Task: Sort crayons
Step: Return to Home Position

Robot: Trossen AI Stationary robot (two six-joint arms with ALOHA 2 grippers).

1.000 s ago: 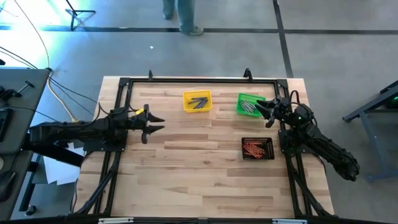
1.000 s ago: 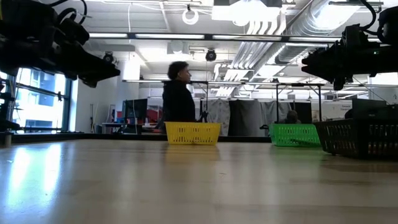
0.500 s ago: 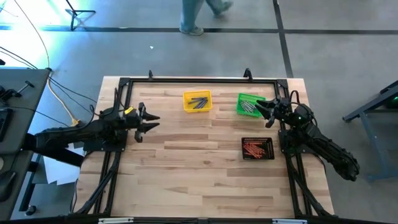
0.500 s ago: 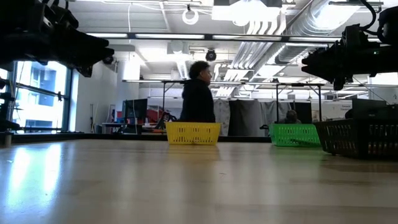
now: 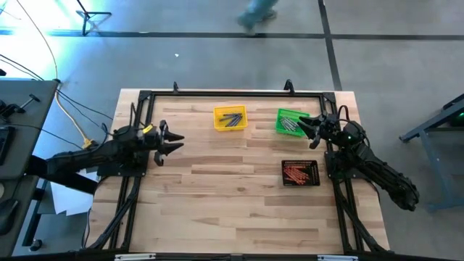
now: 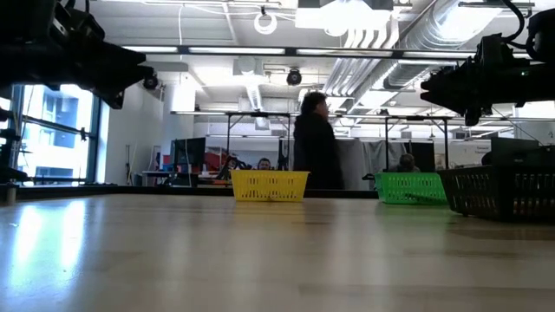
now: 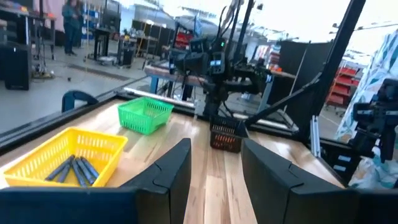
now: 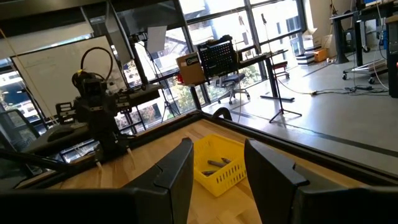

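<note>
Left gripper is hovering over the left side of the wooden table, well apart from the bins, its fingers standing part open with nothing between them. Right gripper is hanging at the green bin's right edge, likewise part open and empty. Thin orange-red crayons are lying packed side by side in the black bin. Grey crayons are lying in the green bin, and blue-grey crayons are lying in the yellow bin.
</note>
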